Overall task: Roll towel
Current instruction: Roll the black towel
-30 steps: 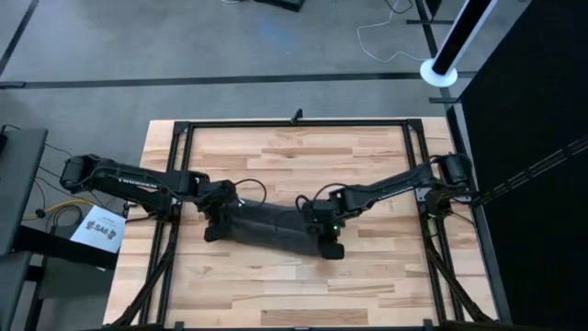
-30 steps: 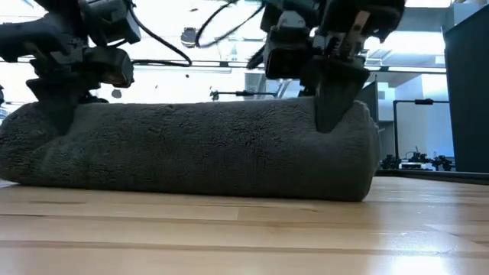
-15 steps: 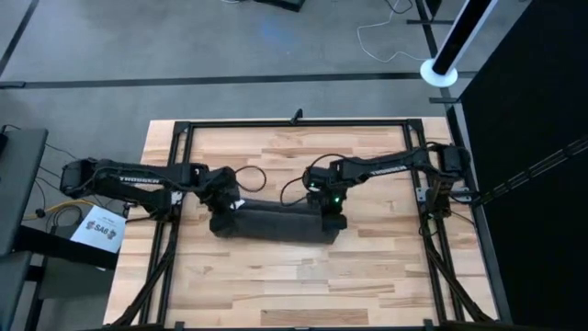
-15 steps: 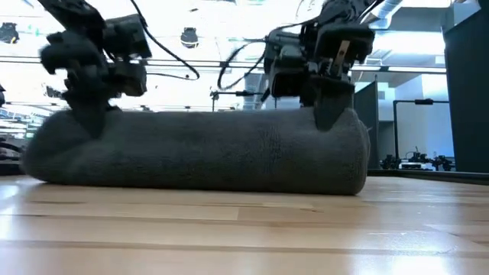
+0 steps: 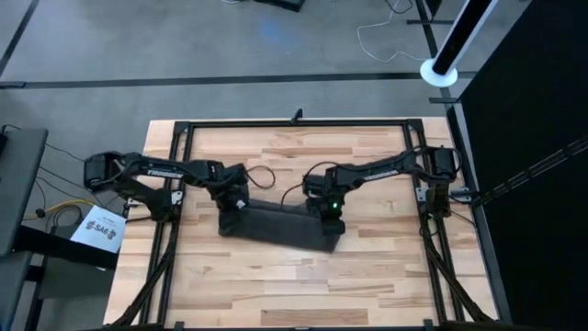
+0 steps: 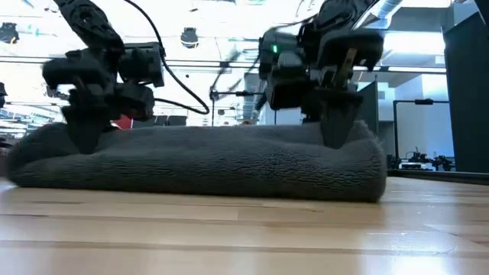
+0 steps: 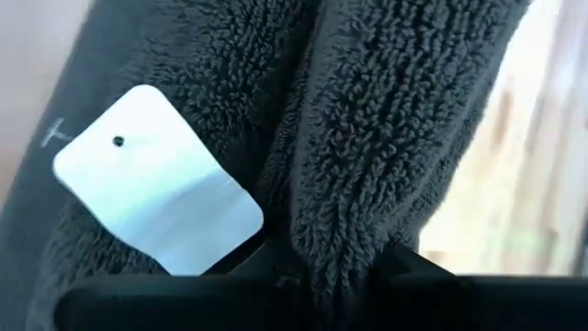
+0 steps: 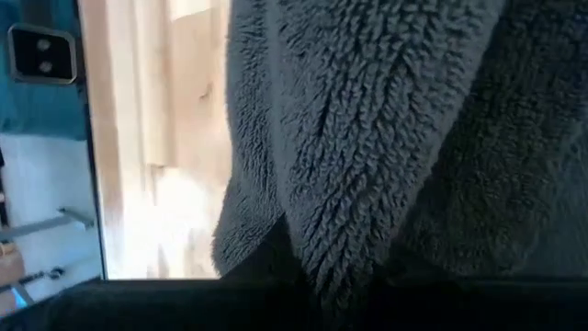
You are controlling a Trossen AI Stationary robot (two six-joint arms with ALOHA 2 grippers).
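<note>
The dark grey towel (image 5: 278, 226) lies as a long, low bundle across the middle of the wooden table, its underside on the wood (image 6: 199, 164). My left gripper (image 5: 231, 206) stands over the towel's left end and my right gripper (image 5: 329, 217) over its right end, each shut on the cloth. The left wrist view shows the towel's white label (image 7: 156, 195) beside a ridge of cloth. In the low view both grippers (image 6: 84, 141) (image 6: 336, 137) reach down into the towel's top. My left gripper pinches a raised fold of the towel (image 7: 338, 241) between its two fingers, near the left end, next to the label. The fingers come from above, pointing down. The rest of the towel lies on the table. My right gripper pinches a raised fold of the towel (image 8: 322, 234) between its two fingers, near the right end. The fingers (image 6: 336, 131) point down from above. The towel below them rests on the table.
A black metal frame (image 5: 294, 122) runs round the tabletop, with rails along the left (image 5: 175, 175) and right (image 5: 424, 175) sides. Bare wood (image 5: 294, 285) lies between the towel and the near edge. Beyond the far edge is grey floor.
Both grippers have gone toward the table's far edge, staying shut on the towel, the left one also a little toward the right. The towel has stayed in about the same place. It now lies lower and flatter than a second ago.
</note>
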